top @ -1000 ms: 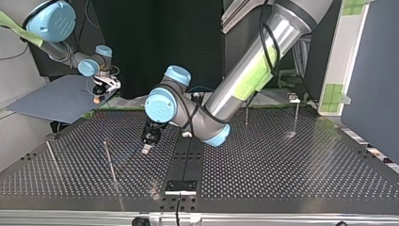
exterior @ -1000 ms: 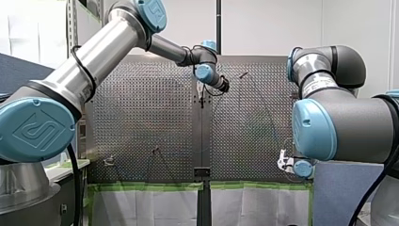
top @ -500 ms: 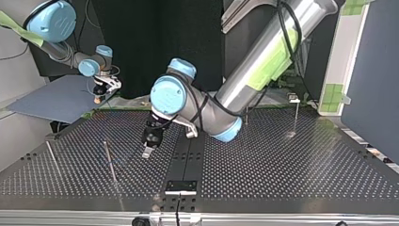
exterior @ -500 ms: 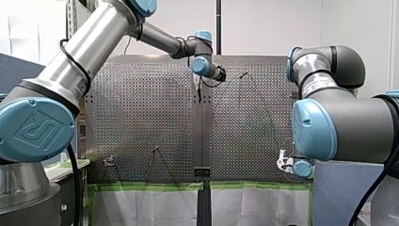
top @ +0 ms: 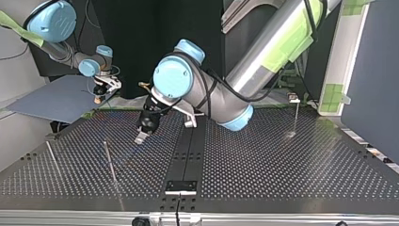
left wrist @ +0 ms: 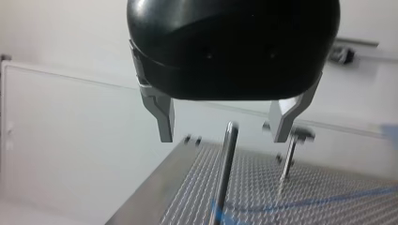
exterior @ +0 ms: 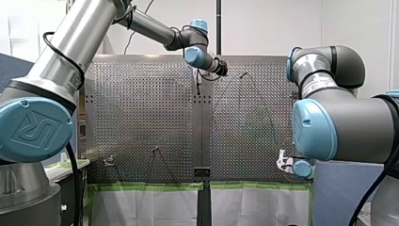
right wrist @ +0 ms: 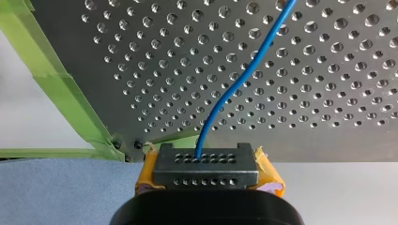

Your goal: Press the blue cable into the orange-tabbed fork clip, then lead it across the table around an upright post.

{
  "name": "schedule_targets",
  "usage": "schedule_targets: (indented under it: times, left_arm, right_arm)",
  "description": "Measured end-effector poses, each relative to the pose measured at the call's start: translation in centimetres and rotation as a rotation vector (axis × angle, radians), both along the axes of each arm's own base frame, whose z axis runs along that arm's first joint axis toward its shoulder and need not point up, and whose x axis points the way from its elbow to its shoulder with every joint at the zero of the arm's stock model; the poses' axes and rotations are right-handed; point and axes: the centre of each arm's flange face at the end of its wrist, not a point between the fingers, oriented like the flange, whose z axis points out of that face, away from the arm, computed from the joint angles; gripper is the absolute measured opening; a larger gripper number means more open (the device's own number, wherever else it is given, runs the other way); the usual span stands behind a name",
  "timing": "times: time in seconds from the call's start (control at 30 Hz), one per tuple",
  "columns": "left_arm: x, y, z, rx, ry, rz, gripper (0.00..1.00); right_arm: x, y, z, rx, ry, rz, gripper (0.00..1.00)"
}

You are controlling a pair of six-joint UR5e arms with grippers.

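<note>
upright post ahead of left pincer, second post beyond

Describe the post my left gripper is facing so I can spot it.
On the perforated table, take the top view's left half. It is the inner post, nearer the centre strip than the outer post, just ahead of my left gripper, blue cable at its foot.

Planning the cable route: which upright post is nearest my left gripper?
The plain-topped post straight ahead of my left gripper; the capped post stands farther back.
</note>
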Motion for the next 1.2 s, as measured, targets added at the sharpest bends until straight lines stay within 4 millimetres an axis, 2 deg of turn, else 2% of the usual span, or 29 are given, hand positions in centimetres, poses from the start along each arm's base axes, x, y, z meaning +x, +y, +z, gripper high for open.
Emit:
schedule_targets:
  times: [0.17, 0.5, 0.6, 0.73, 1.0, 1.2]
  left_arm:
    - [-1.1, -0.7, 0.0, 0.045, 0.004, -0.018, 1.0]
    - [-0.9, -0.9, 3.2, 0.046, -0.023, 0.0, 1.0]
    - [-0.9, -1.0, 3.6, 0.04, -0.029, 0.001, 1.0]
    - [-0.8, -1.0, 3.7, 0.039, -0.028, 0.004, 1.0]
    - [-0.8, -1.2, 2.2, 0.073, 0.003, 0.0, 1.0]
    - [-0.7, -1.3, 2.1, 0.076, 0.0, 0.001, 1.0]
  right_arm:
    - [0.0, 0.0, 0.0, 0.0, 0.0, 0.0, 0.0]
    - [-0.2, 0.0, 0.0, 0.0, 0.0, -0.003, 0.0]
    - [-0.2, 0.0, 0.0, 0.0, 0.0, -0.003, 0.0]
    - [-0.2, 0.0, 0.0, 0.0, -0.003, -0.003, 0.0]
    - [-0.3, -0.1, 0.0, 0.001, -0.007, -0.006, 0.0]
    - [-0.3, -0.1, 0.0, 0.0, -0.008, -0.006, 0.0]
